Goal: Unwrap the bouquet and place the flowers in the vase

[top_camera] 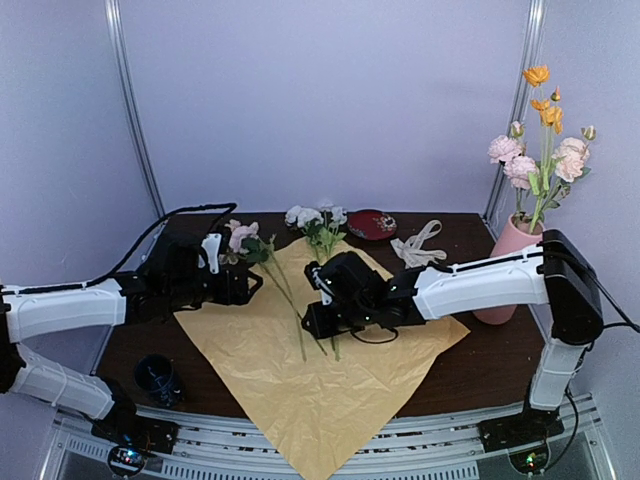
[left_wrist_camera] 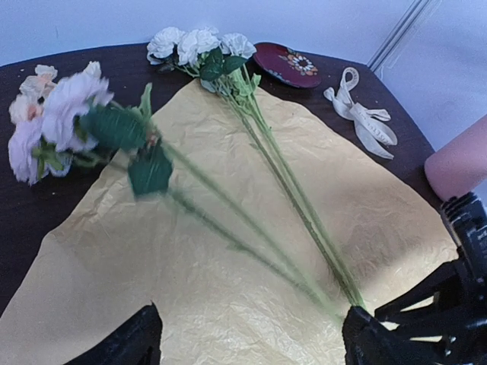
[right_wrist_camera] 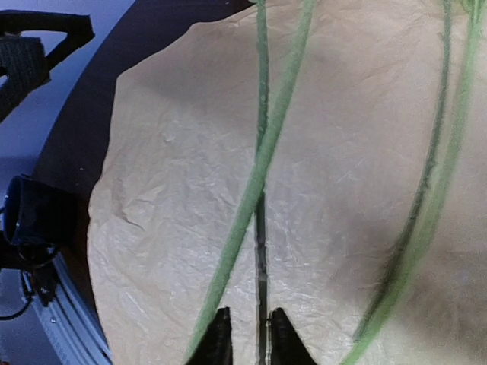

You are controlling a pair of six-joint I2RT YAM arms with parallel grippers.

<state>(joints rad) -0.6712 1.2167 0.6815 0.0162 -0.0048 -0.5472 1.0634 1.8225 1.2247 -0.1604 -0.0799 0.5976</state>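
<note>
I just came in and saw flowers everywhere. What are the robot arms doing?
They are moving flowers from an unwrapped bunch into the pink vase. The yellow paper lies flat, the ribbon is off, and some flowers already stand in the vase. Pink flowers and white flowers lie with their stems on the paper. The right pincer is down at a green stem, tips close around it. The left pincer hangs open nearby.

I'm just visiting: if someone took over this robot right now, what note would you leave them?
Left end effector: open, empty, above the paper.
Right end effector: fingers close on either side of one stem; grip unclear.
Done: paper spread flat, ribbon off, some flowers in the vase.
Left: pink blooms and white blooms, lying flat, go into the vase.
</note>
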